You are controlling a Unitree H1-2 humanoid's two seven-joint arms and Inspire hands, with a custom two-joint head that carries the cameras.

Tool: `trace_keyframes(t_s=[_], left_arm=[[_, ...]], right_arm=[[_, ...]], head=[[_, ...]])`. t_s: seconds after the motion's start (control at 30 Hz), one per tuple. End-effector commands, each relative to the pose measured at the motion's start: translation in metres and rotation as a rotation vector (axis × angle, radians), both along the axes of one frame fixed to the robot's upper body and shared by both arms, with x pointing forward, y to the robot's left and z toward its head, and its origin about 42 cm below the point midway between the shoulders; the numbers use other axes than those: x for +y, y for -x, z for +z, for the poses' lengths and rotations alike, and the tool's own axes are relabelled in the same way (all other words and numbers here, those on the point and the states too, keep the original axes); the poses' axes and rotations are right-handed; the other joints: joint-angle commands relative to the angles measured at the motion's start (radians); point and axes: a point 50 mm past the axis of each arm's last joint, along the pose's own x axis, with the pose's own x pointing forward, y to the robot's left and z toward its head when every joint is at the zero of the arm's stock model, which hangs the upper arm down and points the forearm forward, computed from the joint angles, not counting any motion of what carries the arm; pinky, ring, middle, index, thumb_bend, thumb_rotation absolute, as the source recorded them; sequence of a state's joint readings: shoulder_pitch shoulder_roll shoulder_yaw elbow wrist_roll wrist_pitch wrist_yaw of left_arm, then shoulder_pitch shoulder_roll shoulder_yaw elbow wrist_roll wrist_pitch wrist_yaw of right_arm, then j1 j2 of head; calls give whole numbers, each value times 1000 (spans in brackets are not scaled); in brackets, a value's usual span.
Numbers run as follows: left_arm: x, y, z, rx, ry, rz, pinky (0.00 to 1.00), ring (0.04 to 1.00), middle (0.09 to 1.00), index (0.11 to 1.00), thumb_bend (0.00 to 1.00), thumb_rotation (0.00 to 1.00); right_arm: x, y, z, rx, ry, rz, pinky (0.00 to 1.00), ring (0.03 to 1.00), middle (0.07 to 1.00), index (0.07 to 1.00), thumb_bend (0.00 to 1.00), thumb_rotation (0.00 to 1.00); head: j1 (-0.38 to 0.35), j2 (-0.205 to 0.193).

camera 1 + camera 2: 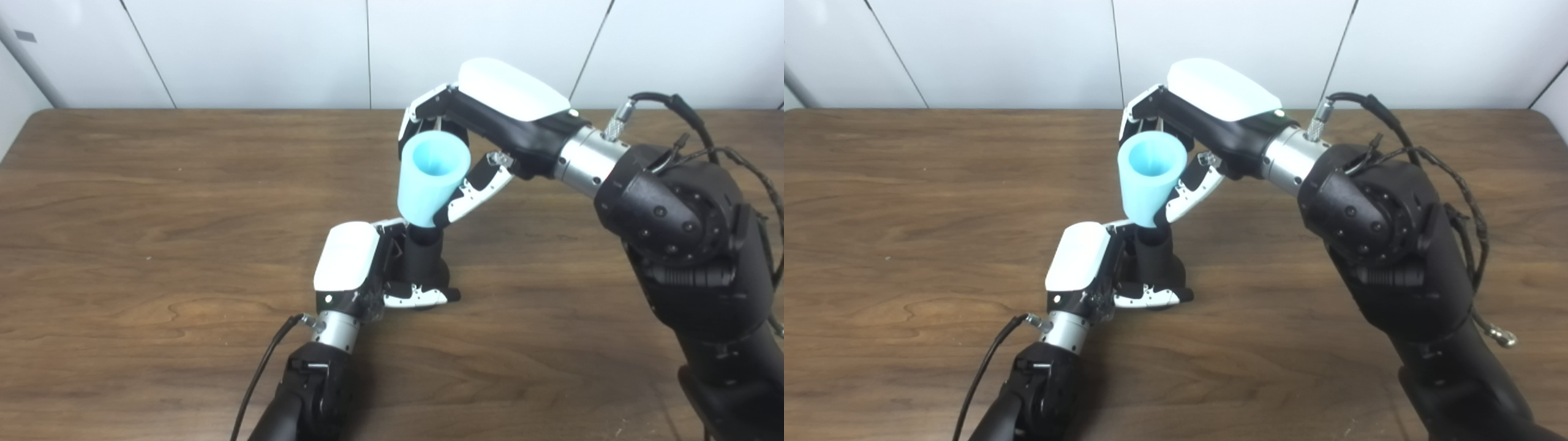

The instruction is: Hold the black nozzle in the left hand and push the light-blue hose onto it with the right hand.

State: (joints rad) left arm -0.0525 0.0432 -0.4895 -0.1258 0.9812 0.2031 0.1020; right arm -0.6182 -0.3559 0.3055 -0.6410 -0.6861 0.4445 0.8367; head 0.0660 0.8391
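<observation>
The black nozzle point(424, 257) stands upright on the table near the middle. My left hand point(367, 269) is shut on it, fingers and thumb wrapped around its lower part. The light-blue hose piece point(430, 177), a tapered cup-like tube with its wide open end up, sits right above the nozzle, its narrow end meeting the nozzle's top. My right hand point(478, 141) is shut on the hose, fingers behind it and thumb in front. The same scene shows in the right eye view: nozzle point(1156, 254), hose point(1149, 177), left hand point(1093, 263), right hand point(1194, 131).
The wooden table point(153, 233) fills the view, with a white panelled wall point(245, 49) behind its far edge. My right forearm point(686, 239) with loose cables crosses the right side. A black cable point(263, 367) runs along my left forearm.
</observation>
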Motion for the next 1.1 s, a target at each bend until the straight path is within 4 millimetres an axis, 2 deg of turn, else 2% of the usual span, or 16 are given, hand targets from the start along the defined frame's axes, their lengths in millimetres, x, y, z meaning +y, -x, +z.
trace_keyframes(t_s=[0.0, 0.33, 0.57, 1.07], left_arm=[[0, 10, -21, 130, -47, -21, 443, 509, 506, 481, 522, 0], [0, 10, -21, 134, -44, -18, 454, 515, 516, 476, 520, 0], [-1, 9, -20, 138, -39, -19, 456, 517, 514, 477, 520, 0], [-3, 10, -19, 135, -26, -18, 473, 528, 521, 473, 519, 0]], right_arm=[[-3, 4, 16, -63, -8, 4, 360, 392, 510, 519, 515, 0], [-3, 4, 12, -23, 36, 10, 353, 383, 505, 527, 514, 0], [-1, 2, 0, 0, 44, 22, 374, 387, 517, 514, 515, 0], [1, -8, -13, -42, 33, 19, 344, 377, 506, 511, 516, 0]], head=[[0, 1], [1, 8], [3, 10], [8, 13]])
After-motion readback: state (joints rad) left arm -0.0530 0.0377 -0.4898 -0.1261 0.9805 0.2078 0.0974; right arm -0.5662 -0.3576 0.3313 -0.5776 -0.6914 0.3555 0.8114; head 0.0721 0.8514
